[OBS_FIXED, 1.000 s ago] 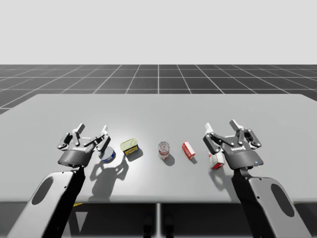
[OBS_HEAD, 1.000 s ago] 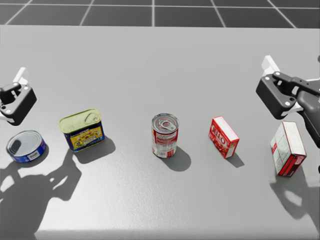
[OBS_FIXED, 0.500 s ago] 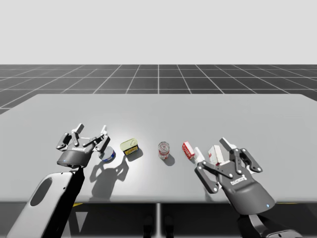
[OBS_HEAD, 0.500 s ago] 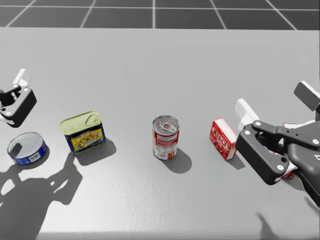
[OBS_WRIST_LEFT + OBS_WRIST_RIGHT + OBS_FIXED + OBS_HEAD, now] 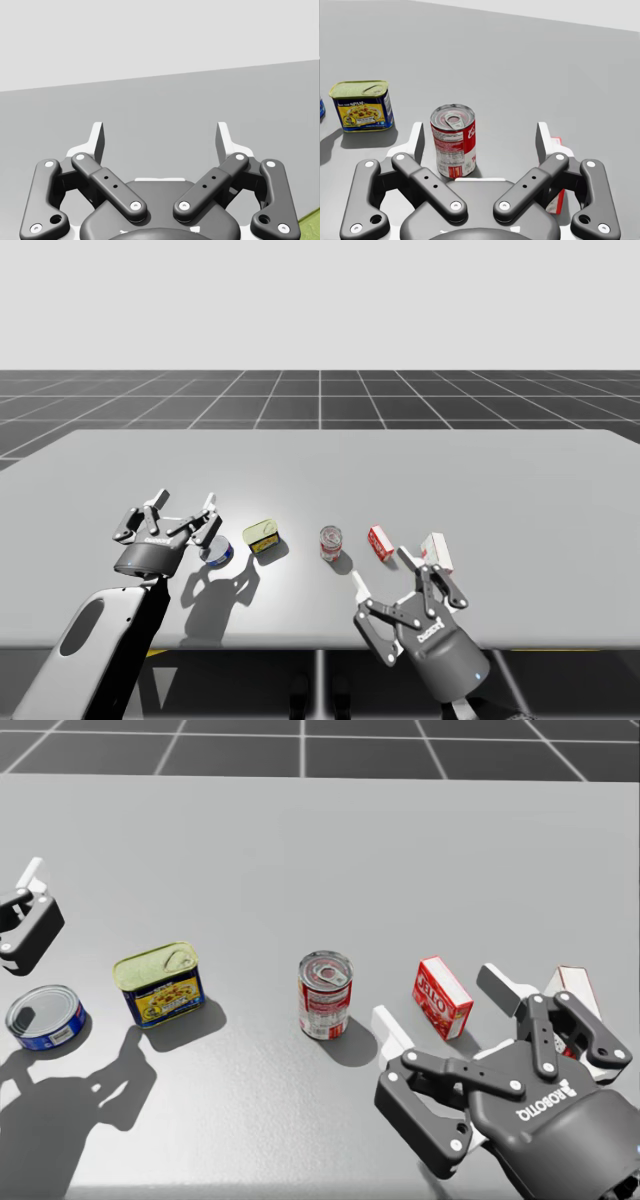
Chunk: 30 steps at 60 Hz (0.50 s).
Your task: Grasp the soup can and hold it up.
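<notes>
The soup can [image 5: 453,141] stands upright on the table [image 5: 320,470], in a row between a yellow-green rectangular tin [image 5: 160,982] and a small red box [image 5: 441,997]. The right gripper [image 5: 480,142] has its fingers spread wide and holds nothing. In the right wrist view the soup can is just ahead of this gripper, closer to one finger than to the other, and neither finger touches it. The left gripper [image 5: 160,135] also has its fingers spread wide with nothing between them. It hangs near a flat blue can [image 5: 44,1016], well apart from the soup can.
</notes>
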Available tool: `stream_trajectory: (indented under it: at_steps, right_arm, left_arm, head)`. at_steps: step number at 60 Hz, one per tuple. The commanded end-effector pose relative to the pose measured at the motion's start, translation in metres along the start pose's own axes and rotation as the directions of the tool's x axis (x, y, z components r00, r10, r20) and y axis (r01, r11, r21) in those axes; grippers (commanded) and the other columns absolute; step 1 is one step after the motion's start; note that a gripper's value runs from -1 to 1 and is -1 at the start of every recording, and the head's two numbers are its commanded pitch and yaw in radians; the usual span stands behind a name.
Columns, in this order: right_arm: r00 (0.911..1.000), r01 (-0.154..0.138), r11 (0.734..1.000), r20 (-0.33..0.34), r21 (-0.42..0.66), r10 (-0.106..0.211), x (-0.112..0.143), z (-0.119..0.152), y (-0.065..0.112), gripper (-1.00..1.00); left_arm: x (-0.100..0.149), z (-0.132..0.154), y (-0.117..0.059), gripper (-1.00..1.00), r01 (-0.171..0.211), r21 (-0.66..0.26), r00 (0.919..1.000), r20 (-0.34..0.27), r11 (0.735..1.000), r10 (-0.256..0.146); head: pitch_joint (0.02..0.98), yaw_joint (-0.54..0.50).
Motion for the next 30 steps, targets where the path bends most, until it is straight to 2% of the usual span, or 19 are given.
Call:
stream_trajectory:
  at_steps: [1,9,14,30]
  right_arm:
    - [0.9986,0.041,0.999,-0.036,0.035,-0.039,-0.018,-0.015,0.01,-1.0]
    - [0.9964,0.063,0.997,-0.06,0.048,-0.06,-0.022,-0.029,0.01,-1.0]
    - [0.9965,0.05,0.997,-0.069,0.052,-0.047,-0.024,-0.038,0.011,-1.0]
    - [0.9883,0.06,0.995,-0.144,0.074,-0.049,-0.038,-0.067,0.017,-1.0]
  left_arm:
    - [0.0,0.0,0.0,-1.0,-0.001,-0.002,1.0,0.001,1.0,0.001]
    - [0.001,0.0,0.001,-1.0,-0.003,-0.001,1.0,0.002,1.0,0.003]
    - [0.001,0.0,0.001,-1.0,-0.003,-0.001,1.0,0.001,1.0,0.003]
    - [0.002,0.001,0.002,-1.0,-0.004,0.0,1.0,0.003,1.0,0.004]
  head:
    - [0.792,-0.04]
    - [0.793,-0.03]
    - [0.793,-0.03]
    - [0.793,-0.03]
